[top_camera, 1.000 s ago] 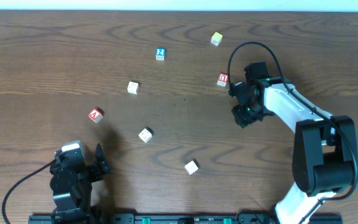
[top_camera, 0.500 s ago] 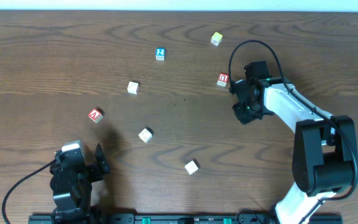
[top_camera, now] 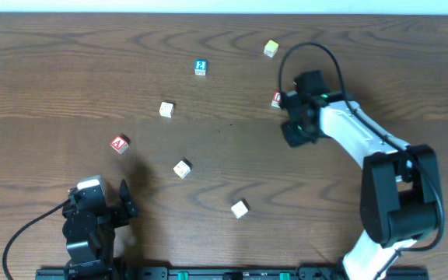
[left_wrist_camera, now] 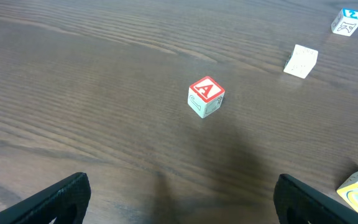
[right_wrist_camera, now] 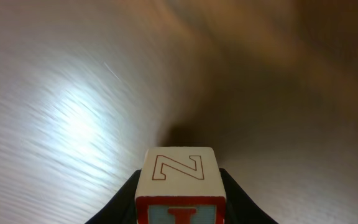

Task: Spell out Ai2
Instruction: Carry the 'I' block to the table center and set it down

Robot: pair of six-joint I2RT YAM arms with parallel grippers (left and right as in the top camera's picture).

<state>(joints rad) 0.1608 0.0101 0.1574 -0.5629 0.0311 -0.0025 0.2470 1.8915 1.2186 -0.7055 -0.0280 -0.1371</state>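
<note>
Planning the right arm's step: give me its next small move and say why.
Probably lift the cube with the right gripper: it sits between the fingers, showing a Z and a red I, and they already clamp it.

Left gripper (left_wrist_camera: pixel 182 194) spread wide, near base; right arm (top_camera: pixel 356 134) stretched forward.

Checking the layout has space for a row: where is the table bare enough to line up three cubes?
The widest bare patch is the table left of the upper cream cube and red A cube. A smaller one lies mid-table between the middle cream cube and the right gripper. Most crowded: top centre, blue 2 cube to yellow cube.
</note>
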